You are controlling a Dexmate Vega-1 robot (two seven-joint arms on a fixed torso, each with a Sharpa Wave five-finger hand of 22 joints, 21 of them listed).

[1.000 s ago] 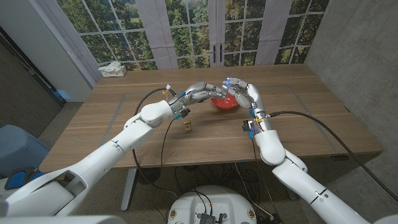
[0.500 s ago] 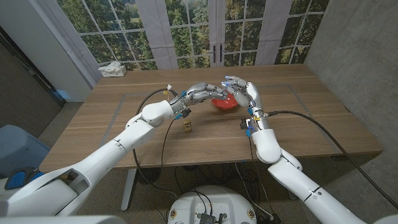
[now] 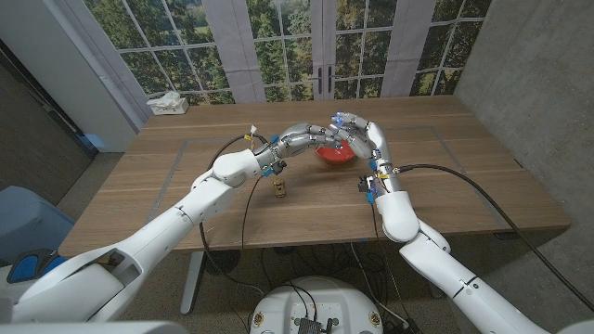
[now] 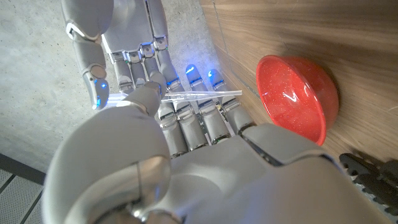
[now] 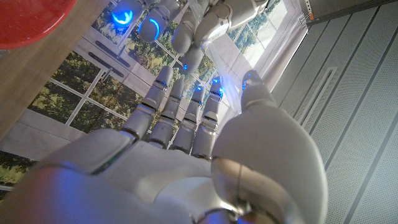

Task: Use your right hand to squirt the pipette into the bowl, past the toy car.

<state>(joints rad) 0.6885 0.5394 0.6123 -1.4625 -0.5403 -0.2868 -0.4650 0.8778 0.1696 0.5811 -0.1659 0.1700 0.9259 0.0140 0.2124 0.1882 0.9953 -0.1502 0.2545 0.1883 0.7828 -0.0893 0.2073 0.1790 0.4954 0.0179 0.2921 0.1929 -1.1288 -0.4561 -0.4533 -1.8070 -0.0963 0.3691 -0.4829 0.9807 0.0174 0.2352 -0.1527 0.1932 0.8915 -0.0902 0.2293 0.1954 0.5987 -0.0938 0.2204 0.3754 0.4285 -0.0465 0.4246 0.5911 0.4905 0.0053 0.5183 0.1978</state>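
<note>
Bowl: red bowl [image 3: 334, 154] at head view centre, contents hidden by hands.
Left hand [image 3: 302, 138]: pinching clear pipette [image 4: 202, 95], plain in left wrist view.
Right hand [image 3: 364, 139]: fingers spread, nothing gripped.
Toy car [image 3: 279, 189]: lower left of bowl.

We see a bright red bowl [image 3: 335, 154] with tiny sparkles in it, on a brown wooden table [image 3: 158, 186] with darker streaks. The pipette [image 4: 202, 95] is clear like glass. The left hand [image 3: 302, 137] and the right hand [image 3: 362, 137] are shiny silver-grey, and little blue lights glow on the fingertips [image 4: 189, 70]. The arms are white with black cables. The toy car [image 3: 278, 188] looks yellowish-brown. A white tissue box [image 3: 168, 103] sits at the far left.
</note>
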